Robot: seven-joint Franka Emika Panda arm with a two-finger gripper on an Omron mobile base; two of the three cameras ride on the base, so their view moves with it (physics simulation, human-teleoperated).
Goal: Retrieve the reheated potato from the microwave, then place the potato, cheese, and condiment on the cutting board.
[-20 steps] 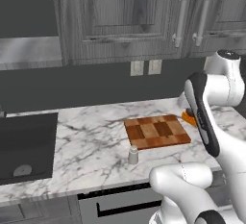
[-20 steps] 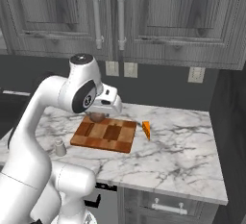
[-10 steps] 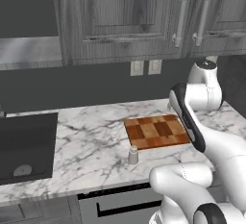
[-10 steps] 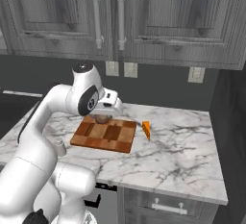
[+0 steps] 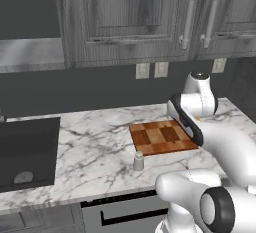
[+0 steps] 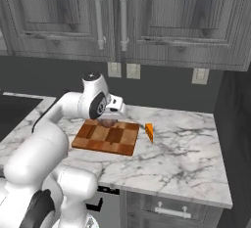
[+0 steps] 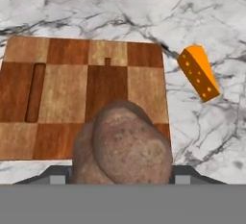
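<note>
My gripper [image 6: 110, 118] is shut on a brown potato [image 6: 107, 123], holding it just above the far edge of the checkered wooden cutting board [image 6: 105, 139]. In the hand view the potato [image 7: 126, 146] fills the lower middle and covers the fingertips, with the board [image 7: 62, 88] beneath it. An orange cheese wedge [image 6: 149, 132] lies on the marble to the right of the board, and the hand view shows the cheese [image 7: 198, 72] too. The small pale condiment shaker [image 5: 138, 161] stands on the counter by the board's [image 5: 162, 137] near left corner. The microwave's dark front [image 5: 27, 12] sits at the upper left.
A black sink [image 5: 25, 152] is set in the counter at the left. Grey wooden cabinets with bar handles [image 6: 122, 16] hang above. Wall outlets [image 5: 152, 70] are behind the board. The counter's right end [image 6: 220, 173] borders a dark wall.
The arm has swung left and sunk a little, bringing the held potato lower over the far edge of the board. The board, cheese and shaker have stayed put.
</note>
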